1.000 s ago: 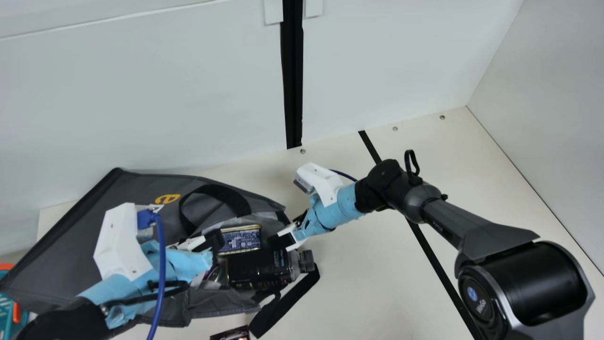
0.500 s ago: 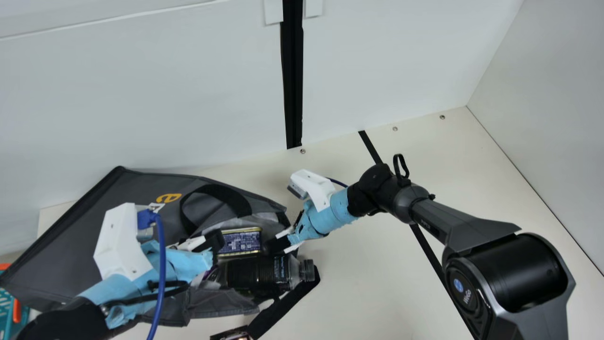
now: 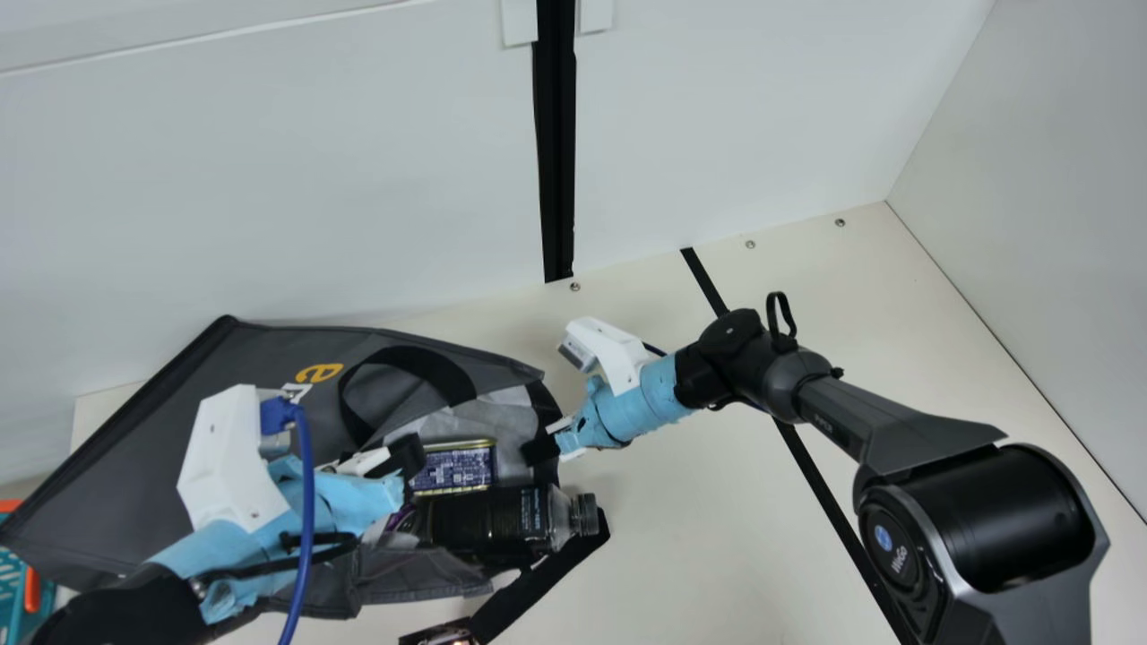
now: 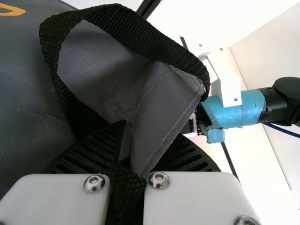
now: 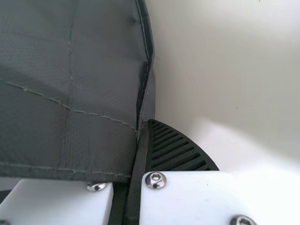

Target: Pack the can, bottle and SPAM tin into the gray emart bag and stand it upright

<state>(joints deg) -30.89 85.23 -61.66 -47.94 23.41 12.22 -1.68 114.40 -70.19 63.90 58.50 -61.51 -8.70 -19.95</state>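
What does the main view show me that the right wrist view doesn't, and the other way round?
Main view: the dark bottle lying on its side with its capped end poking out of the bag, the tin beside it, the left gripper and the black strap handle.

Right wrist view: close-up detail, namely the stitched seams in the fabric and the ridges on one black finger.

Both: the gray bag, the right gripper at its edge, and the cream table.
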